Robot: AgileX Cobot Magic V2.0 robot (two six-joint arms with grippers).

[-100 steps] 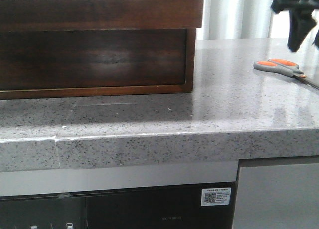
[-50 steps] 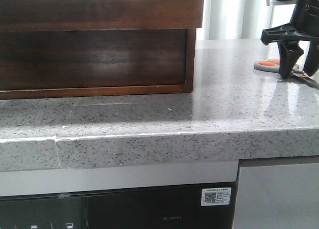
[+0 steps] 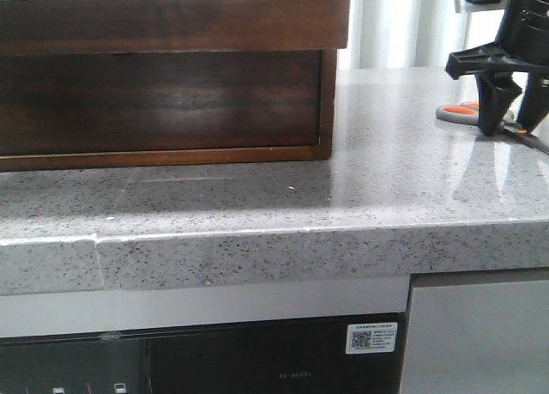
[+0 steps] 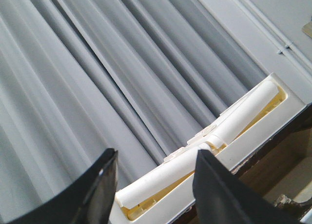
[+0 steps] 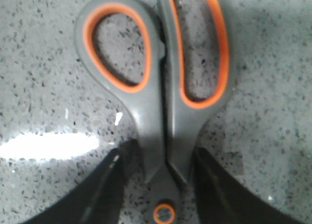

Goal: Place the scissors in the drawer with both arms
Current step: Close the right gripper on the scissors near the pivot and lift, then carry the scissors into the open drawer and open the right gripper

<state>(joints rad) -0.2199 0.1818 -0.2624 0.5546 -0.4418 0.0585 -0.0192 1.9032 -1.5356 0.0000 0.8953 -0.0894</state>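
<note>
My right gripper stood with its jaws parted, one finger on each side of the scissors just above the pivot screw, where the two grey handles narrowed together. In the right wrist view neither pad yet pressed the plastic; a thin strip of speckled countertop showed between each finger and the handle neck. The orange-lined loops lay ahead of the fingertips, flat on the stone.

Compared with one second before, when this gripper hung high above the scissors, it had dropped to counter height; over the last half second it shifted only slightly. I judged the descent finished and the closing stroke due next: the neck was centred, so a straight squeeze should have caught both handles together.

My left gripper was held parted as well, its fingers empty and pointed toward pleated grey curtains and a white tray of pale rolls atop the cabinet, well away from the scissors.

Far to the left of the right jaws, the drawer stood pulled out of its wooden frame. Its front stood out past the frame, so it was already open for the scissors to go in.
</note>
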